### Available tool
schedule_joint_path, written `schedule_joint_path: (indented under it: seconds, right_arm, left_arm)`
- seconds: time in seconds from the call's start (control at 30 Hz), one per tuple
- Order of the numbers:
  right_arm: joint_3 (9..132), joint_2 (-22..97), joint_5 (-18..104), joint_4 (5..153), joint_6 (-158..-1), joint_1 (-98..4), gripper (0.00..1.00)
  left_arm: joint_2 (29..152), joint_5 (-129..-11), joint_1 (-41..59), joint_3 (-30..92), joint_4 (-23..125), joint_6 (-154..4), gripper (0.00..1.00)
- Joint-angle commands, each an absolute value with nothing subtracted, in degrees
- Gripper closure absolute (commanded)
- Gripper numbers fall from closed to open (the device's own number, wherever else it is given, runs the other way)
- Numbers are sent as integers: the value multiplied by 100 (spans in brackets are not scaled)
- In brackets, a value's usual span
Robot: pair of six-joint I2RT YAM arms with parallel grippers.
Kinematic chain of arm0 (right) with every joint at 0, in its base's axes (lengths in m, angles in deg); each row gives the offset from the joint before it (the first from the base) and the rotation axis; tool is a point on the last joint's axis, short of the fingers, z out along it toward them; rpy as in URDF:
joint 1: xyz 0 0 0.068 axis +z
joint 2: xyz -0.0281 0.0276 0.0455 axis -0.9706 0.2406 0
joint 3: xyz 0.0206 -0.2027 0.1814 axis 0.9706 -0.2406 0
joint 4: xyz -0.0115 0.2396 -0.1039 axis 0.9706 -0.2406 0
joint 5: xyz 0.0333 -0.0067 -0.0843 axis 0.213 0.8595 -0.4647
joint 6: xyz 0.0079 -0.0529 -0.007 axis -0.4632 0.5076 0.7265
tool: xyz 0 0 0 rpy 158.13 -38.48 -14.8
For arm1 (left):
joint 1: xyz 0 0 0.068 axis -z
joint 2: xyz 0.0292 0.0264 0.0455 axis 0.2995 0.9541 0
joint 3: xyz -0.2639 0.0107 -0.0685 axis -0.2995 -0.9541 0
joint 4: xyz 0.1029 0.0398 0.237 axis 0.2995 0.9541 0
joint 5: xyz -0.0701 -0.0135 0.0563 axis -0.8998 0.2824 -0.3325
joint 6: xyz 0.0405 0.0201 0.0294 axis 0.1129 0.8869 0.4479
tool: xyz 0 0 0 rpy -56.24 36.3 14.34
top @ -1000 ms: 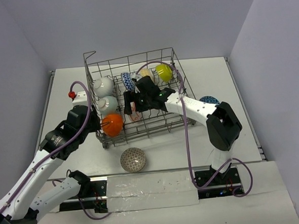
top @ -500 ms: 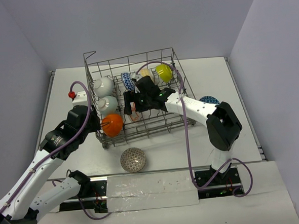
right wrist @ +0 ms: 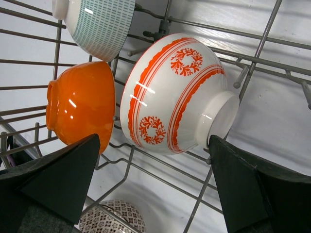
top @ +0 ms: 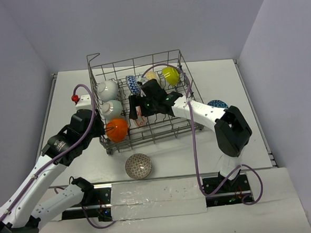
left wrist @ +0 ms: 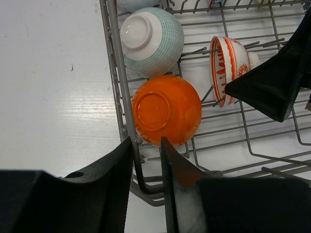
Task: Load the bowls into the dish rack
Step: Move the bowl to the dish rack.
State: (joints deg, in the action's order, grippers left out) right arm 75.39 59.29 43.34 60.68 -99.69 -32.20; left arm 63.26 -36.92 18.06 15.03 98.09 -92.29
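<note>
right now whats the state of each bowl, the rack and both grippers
orange bowl: in the rack, tipped on its side
red-white bowl: in the rack on edge, between open fingers, not gripped
teal-check bowl: in the rack, base showing
lime bowl: in the rack, far side
grey patterned bowl: on the table, not loaded
dish rack: upright, partly filled
left gripper: part open around the rack's edge wire
right gripper: open

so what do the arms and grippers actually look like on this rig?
Both arms have white link shells with black joint housings, and a purple cable looped along each. The left gripper and right gripper have matte black, broad wedge-shaped fingers. Small green lights show on the right arm wrist.
</note>
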Motion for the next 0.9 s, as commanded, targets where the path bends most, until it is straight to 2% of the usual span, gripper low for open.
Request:
schedule_joint_path:
  seconds: [0.0,0.87]
  right_arm:
    - [7546,5652,5043,6782,-10130,-3064,0]
    - [7089,5468,4726,6703,-10033,-3389,0]
  left_arm:
    - [6407,-4117,1949,1567,9757,-9256,67]
    - [6337,-4099,1949,1654,9986,-9379,68]
